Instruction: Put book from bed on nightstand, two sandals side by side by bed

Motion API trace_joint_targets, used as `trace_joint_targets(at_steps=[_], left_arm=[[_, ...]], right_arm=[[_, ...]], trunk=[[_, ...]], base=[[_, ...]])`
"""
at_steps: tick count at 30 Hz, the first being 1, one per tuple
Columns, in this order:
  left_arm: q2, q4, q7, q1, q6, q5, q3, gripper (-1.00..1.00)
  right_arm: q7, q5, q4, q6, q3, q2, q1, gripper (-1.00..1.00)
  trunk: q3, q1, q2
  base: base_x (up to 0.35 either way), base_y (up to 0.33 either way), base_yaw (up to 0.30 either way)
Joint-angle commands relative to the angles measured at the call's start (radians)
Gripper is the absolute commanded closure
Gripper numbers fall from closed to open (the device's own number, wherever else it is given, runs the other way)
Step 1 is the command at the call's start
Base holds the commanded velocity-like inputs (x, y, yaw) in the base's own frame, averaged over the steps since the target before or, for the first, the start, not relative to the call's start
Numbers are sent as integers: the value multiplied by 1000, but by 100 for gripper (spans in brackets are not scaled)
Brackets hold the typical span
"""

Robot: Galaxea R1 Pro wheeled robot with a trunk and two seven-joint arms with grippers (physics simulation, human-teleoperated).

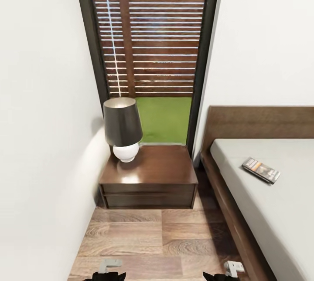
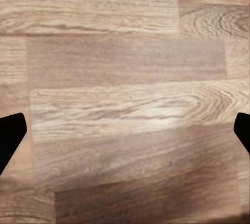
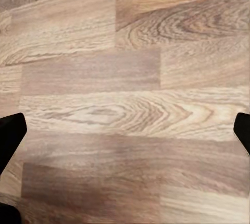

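The left end effector (image 2: 125,130) hangs over bare wood-plank floor (image 2: 125,62), its two dark fingertips (image 2: 10,135) spread wide to opposite edges of the left wrist view with nothing between them. The right end effector (image 3: 125,135) is likewise spread and empty, its dark fingertips (image 3: 10,135) far apart above the same light brown planks. In the head view both end effectors sit low at the near edge, the left end effector (image 1: 109,272) and the right end effector (image 1: 226,272) each over the floor (image 1: 152,242). Ahead of them, between the two, stands the nightstand (image 1: 148,185), a low dark brown cabinet whose glossy surface carries a lamp (image 1: 123,130) with a dark shade and a round white base at its far left corner. Ahead and to the right of the right end effector runs the bed (image 1: 226,194), dark wooden frame and headboard around a pale mattress. The book (image 1: 261,170) lies flat on the mattress near the headboard, well apart from both end effectors; its cover is dark with an orange patch, and any lettering is too small to read. Behind the nightstand a tall black-framed window (image 1: 198,76) shows a slatted wooden fence (image 1: 148,45), grass and sky, with white walls (image 1: 43,98) on either side.
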Motion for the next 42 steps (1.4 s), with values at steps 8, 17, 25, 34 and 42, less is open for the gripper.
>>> trace_joint_targets(at_steps=[8,17,25,34,42], left_arm=[[0,1,-3,0,-3,6,-1,-100],[0,1,-3,0,-3,6,-1,-100],[0,1,-3,0,-3,6,-1,-100],[0,1,-3,0,-3,6,-1,-100],[0,1,-3,0,-3,6,-1,-100]], right_arm=[[5,-7,2,-1,0,0,-1,-100],[4,-7,2,-1,0,0,-1,-100],[4,-7,2,-1,-1,0,-1,-100],[4,-7,2,-1,0,0,-1,-100],[5,-7,2,-1,-1,0,-1,-100]], trunk=[[-1,0,0],[-1,0,0],[-1,0,0],[-1,0,0],[-1,0,0]], base=[[263,0,0],[252,0,0],[230,0,0],[221,0,0],[187,0,0]])
